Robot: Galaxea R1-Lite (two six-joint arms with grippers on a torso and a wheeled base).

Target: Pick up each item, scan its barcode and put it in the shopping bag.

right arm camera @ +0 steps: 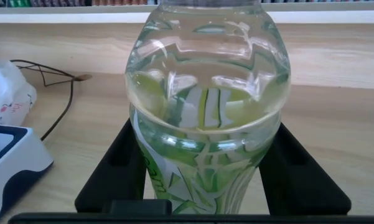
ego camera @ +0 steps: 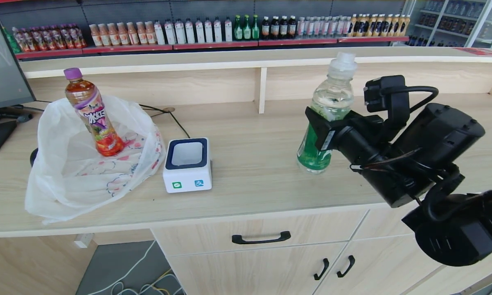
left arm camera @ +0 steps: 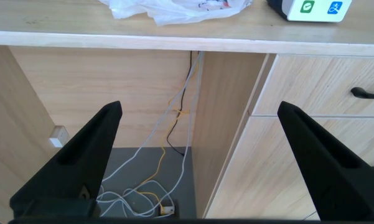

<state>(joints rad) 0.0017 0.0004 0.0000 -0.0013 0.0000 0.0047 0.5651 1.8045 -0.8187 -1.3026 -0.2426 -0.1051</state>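
1. The right tool (ego camera: 317, 131) is clamped round the middle of the green bottle (ego camera: 329, 107) with a finger on each side. The bottle is upright with a slight lean, over the right half of the table (ego camera: 250, 164), about midway between the front and back edges.
2. The left tool (left arm camera: 199, 174) is spread wide with nothing in it. It hangs in front of the table's front edge, facing the gap with the loose cables (left arm camera: 174, 143).
3. The step in hand looks like getting the bottle to the scanner (ego camera: 187, 164), which sits near the front edge, left of the middle and well apart from the bottle. Its window faces up, so I'd tip the bottle over it and turn the wrist until the barcode faces the window. Go slow — it's a smooth round bottle with liquid sloshing inside, so it could twist in the grip.
4. After that comes the bag (ego camera: 66, 184) by the front left corner. A red bottle (ego camera: 94, 116) is already standing in it, so drop in beside that one, not on top.
5. Stuff I can't make out:
   - where the barcode is on the label
   - whether the bottle's base is touching the table or just off it
   - the cap in the right wrist view — it's cut off
   - how wide the bag's mouth really is, with all that crumpled plastic
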